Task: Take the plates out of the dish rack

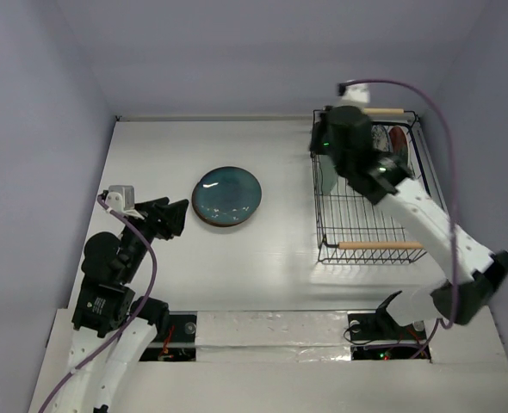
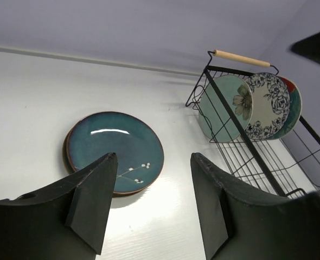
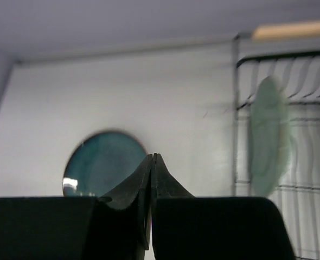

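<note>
Glossy round teal plate (image 1: 228,196) lies flat mid-frame on the smooth white table (image 1: 151,275). Three patterned plates (image 2: 268,105) stand upright in the black wire rack (image 1: 370,245), upper right. Left gripper (image 2: 153,162) gapes empty, right gripper (image 3: 152,157) is pinched closed.

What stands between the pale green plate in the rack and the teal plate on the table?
Only the wire side wall of the dish rack itself; the table between it and the teal plate shows nothing else.
</note>
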Motion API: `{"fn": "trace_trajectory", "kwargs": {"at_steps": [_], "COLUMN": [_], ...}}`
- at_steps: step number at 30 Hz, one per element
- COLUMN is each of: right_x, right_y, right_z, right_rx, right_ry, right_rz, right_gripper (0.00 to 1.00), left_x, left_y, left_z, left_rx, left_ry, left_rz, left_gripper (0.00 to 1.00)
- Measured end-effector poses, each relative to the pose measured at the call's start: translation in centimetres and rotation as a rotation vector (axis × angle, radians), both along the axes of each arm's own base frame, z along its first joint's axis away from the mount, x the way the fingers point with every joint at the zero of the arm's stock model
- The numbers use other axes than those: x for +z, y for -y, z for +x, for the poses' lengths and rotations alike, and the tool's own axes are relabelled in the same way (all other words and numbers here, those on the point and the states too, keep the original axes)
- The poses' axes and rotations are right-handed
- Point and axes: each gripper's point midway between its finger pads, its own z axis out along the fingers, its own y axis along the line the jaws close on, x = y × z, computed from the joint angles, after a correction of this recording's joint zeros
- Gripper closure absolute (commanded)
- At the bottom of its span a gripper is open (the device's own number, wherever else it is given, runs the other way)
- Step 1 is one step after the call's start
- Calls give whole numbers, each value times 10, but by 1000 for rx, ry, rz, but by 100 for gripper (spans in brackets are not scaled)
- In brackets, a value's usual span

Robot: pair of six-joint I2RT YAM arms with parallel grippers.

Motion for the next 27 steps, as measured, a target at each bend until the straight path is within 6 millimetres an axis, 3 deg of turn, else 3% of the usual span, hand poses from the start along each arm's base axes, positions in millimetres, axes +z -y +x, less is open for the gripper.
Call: {"fn": "trace_trajectory", "kwargs": {"at_steps": [1, 2, 3, 4, 5, 7, 9, 11, 17, 22, 27], "right_x": [22, 36, 47, 48, 46, 35, 13, -13, -79, -116, -136], "right_y": [24, 48, 84, 114, 145, 195, 225, 237, 245, 266, 276], "right_z": [-3, -6, -7, -7, -7, -8, -7, -1, 19, 31, 43], "right_rx": [-46, -99, -186, -264, -345, -479, -554, -579, -550, -569, -573], "right_ry": [46, 78, 103, 105, 100, 64, -6, -91, -289, -405, -466], "right_rz": [21, 31, 25, 7, -14, -73, -145, -211, -337, -397, -444], "right_gripper": [82, 75, 71, 61, 56, 46, 44, 41, 42, 48, 57], "left_x": [0, 1, 2, 3, 4, 5, 6, 7, 9, 9, 9], "left_y": [0, 0, -1, -1, -2, -5, -7, -8, -6, -5, -4], "left_z": [0, -1, -2, -2, -3, -3, -4, -4, -7, -8, -9], "left_rx": [0, 0, 1, 4, 10, 23, 34, 38, 30, 25, 23], "left_ry": [2, 5, 9, 12, 15, 21, 28, 31, 40, 39, 37], "left_rz": [-1, -4, -3, -6, -7, -9, -13, -16, -21, -22, -22], "left_gripper": [52, 58, 65, 77, 82, 88, 89, 82, 55, 52, 52]}}
